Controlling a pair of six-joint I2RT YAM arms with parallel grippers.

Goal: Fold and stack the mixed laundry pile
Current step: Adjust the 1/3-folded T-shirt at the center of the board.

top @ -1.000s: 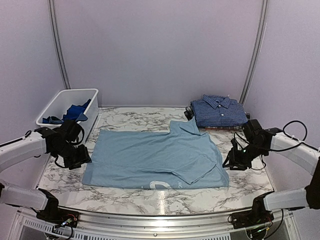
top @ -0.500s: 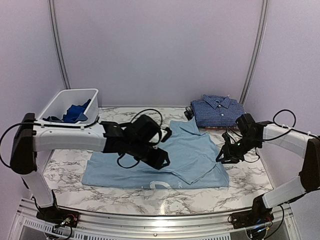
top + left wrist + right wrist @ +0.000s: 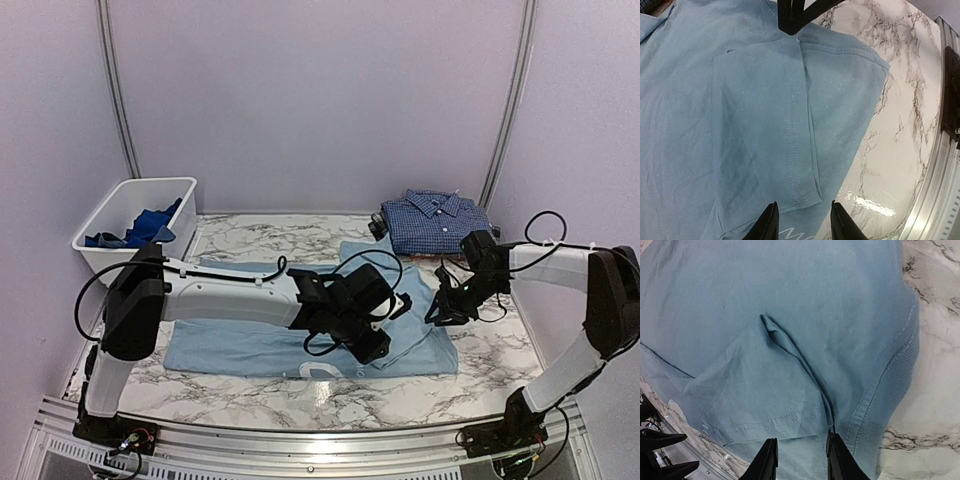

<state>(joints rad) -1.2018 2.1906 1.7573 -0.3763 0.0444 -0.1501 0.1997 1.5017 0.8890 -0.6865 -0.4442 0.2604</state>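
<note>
A light blue T-shirt (image 3: 225,340) lies spread flat on the marble table (image 3: 500,365). My left arm reaches across it, and my left gripper (image 3: 377,348) hovers over the right sleeve. In the left wrist view the T-shirt (image 3: 740,100) fills most of the frame and my left gripper (image 3: 802,220) stands open just above the sleeve's hem corner. My right gripper (image 3: 441,314) is at the shirt's right edge. Seen from the right wrist, it (image 3: 800,456) is open over a crease beside the hem of the T-shirt (image 3: 815,300). Neither holds cloth.
A folded navy small-check shirt (image 3: 436,222) lies at the back right. A white bin (image 3: 105,222) at the back left holds a royal blue garment (image 3: 150,224). A metal rail (image 3: 320,432) runs along the front edge. Both grippers are close together.
My left arm has swung from the shirt's left edge across to its right sleeve. My right gripper has moved left onto the shirt's edge. Both sets of jaws have narrowed.
</note>
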